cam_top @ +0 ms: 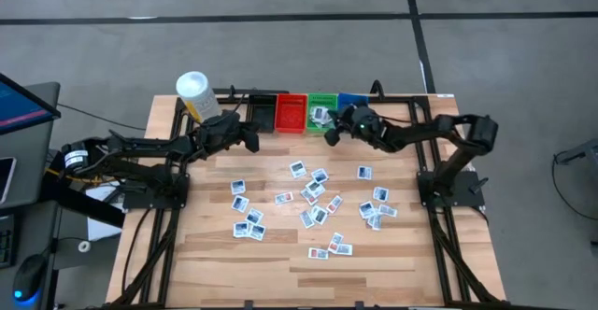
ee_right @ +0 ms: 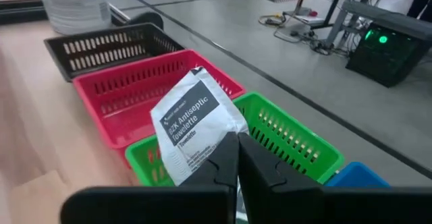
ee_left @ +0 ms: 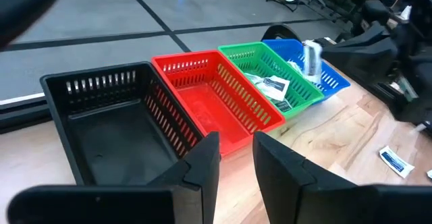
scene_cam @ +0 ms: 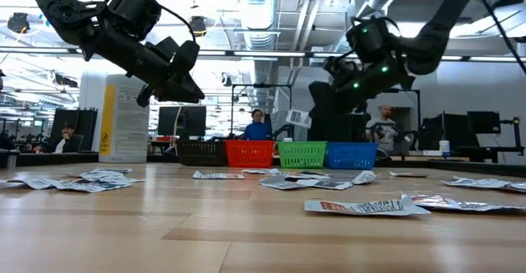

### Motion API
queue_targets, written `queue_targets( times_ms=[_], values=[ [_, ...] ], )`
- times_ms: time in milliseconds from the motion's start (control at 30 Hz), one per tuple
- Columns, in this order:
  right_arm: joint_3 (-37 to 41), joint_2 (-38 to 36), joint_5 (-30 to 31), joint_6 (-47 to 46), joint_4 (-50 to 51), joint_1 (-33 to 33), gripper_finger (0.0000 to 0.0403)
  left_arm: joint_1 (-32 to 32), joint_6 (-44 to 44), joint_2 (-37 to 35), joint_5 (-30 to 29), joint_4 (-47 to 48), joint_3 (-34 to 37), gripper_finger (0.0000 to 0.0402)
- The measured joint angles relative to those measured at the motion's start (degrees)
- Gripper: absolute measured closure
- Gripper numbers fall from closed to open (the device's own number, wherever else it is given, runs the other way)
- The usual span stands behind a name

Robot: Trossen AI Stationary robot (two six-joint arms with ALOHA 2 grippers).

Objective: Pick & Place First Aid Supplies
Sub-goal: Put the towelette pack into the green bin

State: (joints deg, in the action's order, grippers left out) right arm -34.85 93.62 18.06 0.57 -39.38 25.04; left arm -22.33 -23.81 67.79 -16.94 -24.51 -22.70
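Note:
Several white first aid packets [cam_top: 313, 198] lie flat and scattered on the wooden table. A black bin [ee_left: 108, 126], a red bin [ee_left: 209, 96], a green bin [ee_left: 270, 72] and a blue bin [cam_top: 351, 101] stand in a row at the far edge. Several packets lie in the green bin. My right gripper [ee_right: 237, 158] is shut on a white packet [ee_right: 196, 126] above the green bin's near side. My left gripper [ee_left: 236, 158] hangs open with nothing between its fingers, just before the black and red bins. My right gripper pinches one edge of the white antiseptic towelette packet [ee_right: 214, 148] between its two fingers. The fingers come from the table's right, slanting a little downward. The packet [scene_cam: 297, 117] sticks out past the fingertips, lifted clear of table and bins.
A large white bottle with a yellow label [cam_top: 193, 91] stands at the far left corner, beside the black bin. Loose packets cover the table's middle and right [scene_cam: 362, 205]. People sit in the room beyond the table [scene_cam: 257, 125].

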Motion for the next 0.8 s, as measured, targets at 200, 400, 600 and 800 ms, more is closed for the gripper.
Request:
queue_targets(
  times_ms=[200, 400, 600, 800],
  values=[
    [-3.2, 2.6, 0.0, -0.1, 1.4, 0.9, 0.0403, 0.0, 0.0, 0.0, 0.0, 0.0, 0.0, 0.0311],
    [-4.9, 3.1, 0.0, -0.2, 6.0, 1.4, 0.0403, 0.0, 0.0, 0.0, 0.0, 0.0, 0.0, 0.0311],
    [-5.1, 3.1, 0.0, -0.2, 7.3, 1.4, 0.0401, 0.0, 0.0, 0.0, 0.0, 0.0, 0.0, 0.0311],
    [-5.1, 3.1, 0.0, -1.0, 7.4, 1.3, 0.0352, 0.0, 0.0, 0.0, 0.0, 0.0, 0.0, 0.0311]
  ],
)
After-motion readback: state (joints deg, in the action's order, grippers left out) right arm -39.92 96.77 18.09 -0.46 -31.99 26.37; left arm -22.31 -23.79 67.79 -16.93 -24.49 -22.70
